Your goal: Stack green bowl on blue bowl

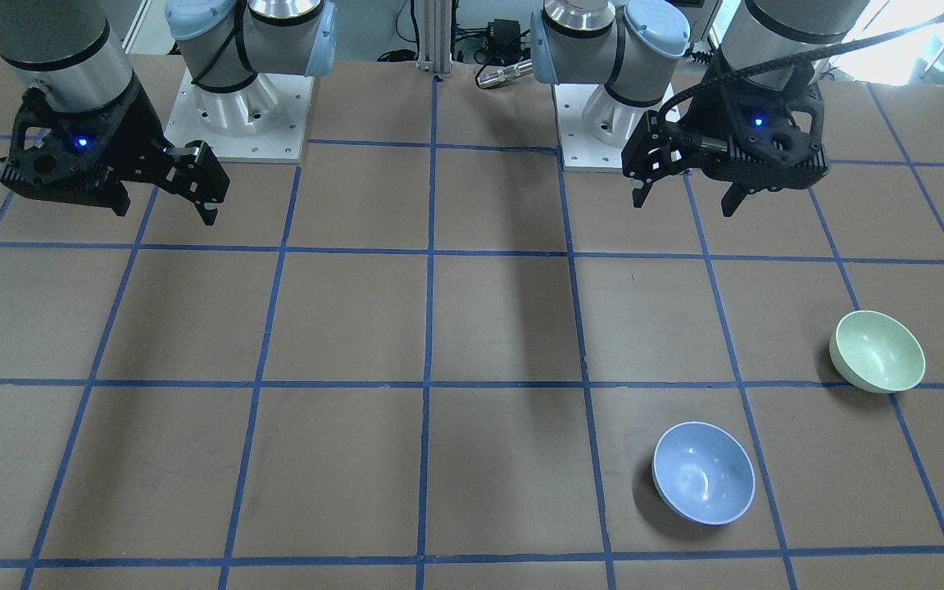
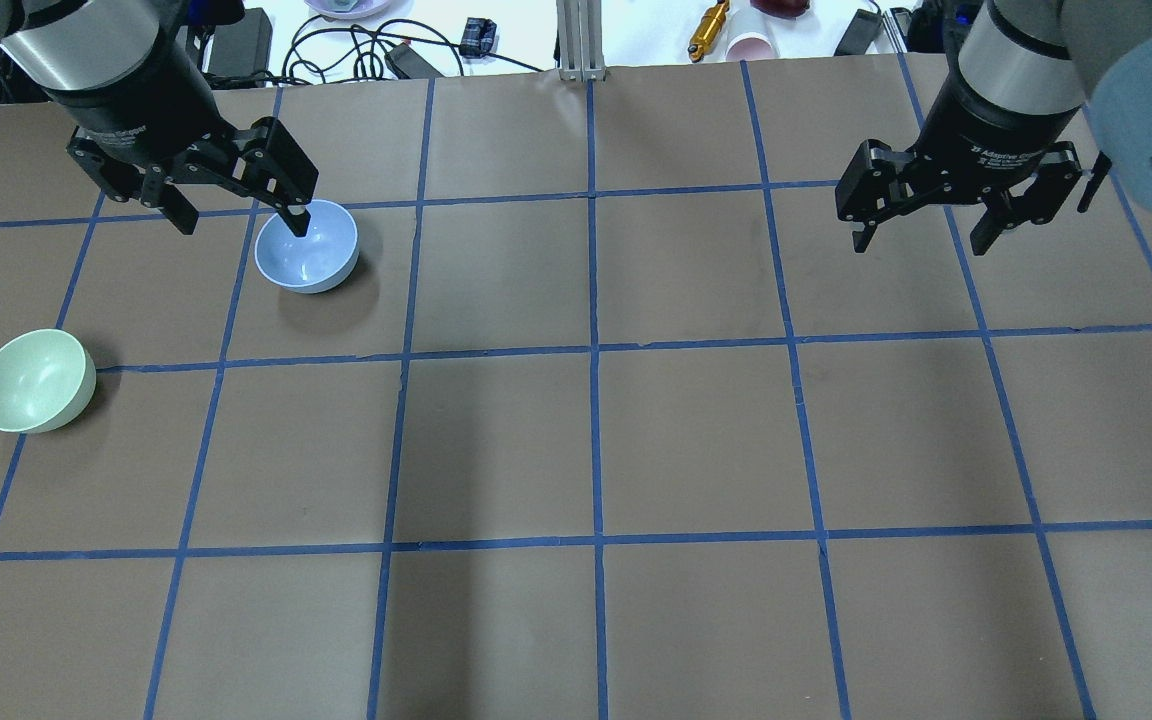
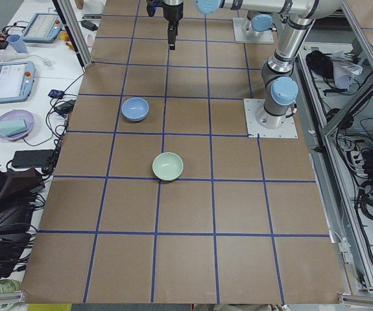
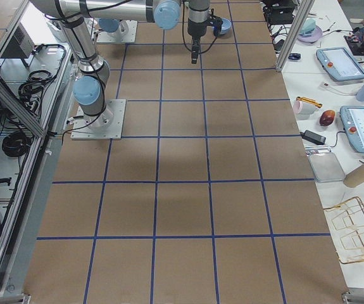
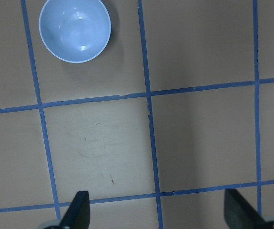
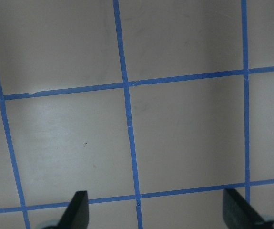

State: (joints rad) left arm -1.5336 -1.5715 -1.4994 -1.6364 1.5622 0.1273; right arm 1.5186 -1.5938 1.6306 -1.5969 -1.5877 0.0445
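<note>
Left pincer (image 2: 241, 222) spread, empty, finger covering blue bowl (image 2: 311, 258) rim overhead; right pincer (image 2: 921, 240) likewise spread; green bowl (image 2: 34, 380) apart.

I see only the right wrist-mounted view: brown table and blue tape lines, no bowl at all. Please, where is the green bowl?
Observer: The green bowl stands upright on the table, on the robot's left side.
Operator: And the blue bowl?
Observer: The blue bowl stands apart from the green one, farther out from the robot. It is upright and empty.
Operator: Does the left gripper hold anything?
Observer: No. The left gripper hangs above the table with its fingers open and nothing between them.
</note>
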